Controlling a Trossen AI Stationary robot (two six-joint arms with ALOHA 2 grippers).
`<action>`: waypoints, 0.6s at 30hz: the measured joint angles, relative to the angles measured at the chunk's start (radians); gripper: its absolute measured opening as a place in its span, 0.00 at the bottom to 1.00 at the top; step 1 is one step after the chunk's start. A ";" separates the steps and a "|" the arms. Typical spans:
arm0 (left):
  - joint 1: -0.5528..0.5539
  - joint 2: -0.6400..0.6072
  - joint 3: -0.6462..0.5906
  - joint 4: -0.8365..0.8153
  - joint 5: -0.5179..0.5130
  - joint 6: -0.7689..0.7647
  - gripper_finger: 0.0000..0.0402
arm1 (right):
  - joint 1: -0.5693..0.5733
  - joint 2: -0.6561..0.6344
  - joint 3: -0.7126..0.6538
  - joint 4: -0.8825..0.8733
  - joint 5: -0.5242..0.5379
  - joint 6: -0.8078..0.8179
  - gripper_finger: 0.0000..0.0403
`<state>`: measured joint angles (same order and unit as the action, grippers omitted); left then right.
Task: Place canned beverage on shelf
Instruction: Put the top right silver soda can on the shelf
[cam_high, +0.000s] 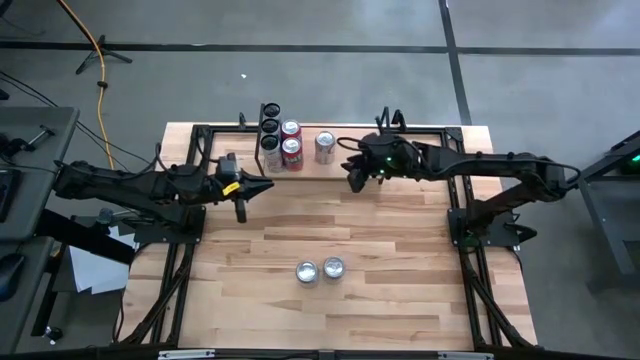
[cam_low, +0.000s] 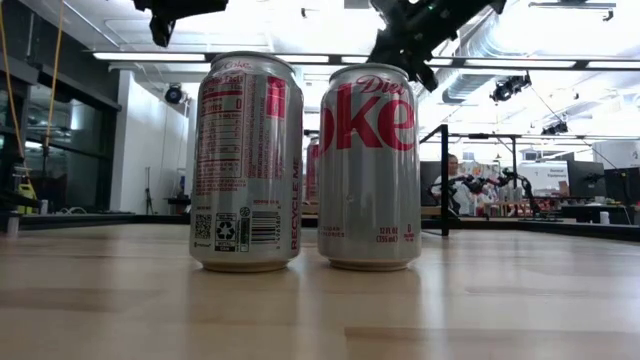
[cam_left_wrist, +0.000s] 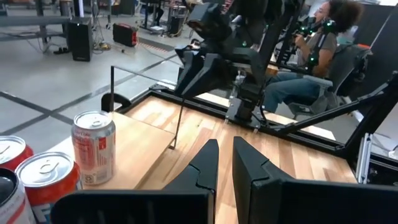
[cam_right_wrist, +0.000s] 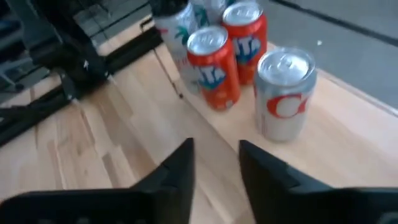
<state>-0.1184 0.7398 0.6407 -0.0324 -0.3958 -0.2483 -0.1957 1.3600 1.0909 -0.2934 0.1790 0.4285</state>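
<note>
Silver Diet Coke can (cam_right_wrist: 285, 93) stands on the shelf (cam_high: 345, 165).
Your right gripper (cam_right_wrist: 214, 163), slightly spread and empty, sits just beside it.

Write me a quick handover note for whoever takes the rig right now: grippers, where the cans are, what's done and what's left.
Left gripper: shut, empty, hanging over the table left of centre.
Right gripper: empty, jaws slightly apart, just off the shelf, beside the silver can standing there.
On the shelf: that silver can, two red cans and three dark-topped cans at its left end.
Done: one silver can is shelved.
Left: two silver cans stand upright, side by side, on the near part of the table; they still need shelving.
</note>
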 joint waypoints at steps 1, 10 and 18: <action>0.000 -0.004 0.000 -0.001 0.002 0.000 0.01 | 0.001 -0.001 0.002 0.005 0.005 -0.001 0.31; 0.000 -0.037 0.000 -0.002 0.011 0.007 0.01 | -0.013 0.056 0.103 -0.027 -0.001 -0.077 0.76; 0.000 -0.038 0.000 0.010 -0.037 0.015 0.01 | -0.205 0.175 0.351 -0.405 -0.235 -0.318 0.87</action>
<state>-0.1183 0.7017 0.6411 -0.0222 -0.4332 -0.2331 -0.4006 1.5350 1.4418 -0.6988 -0.0559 0.1100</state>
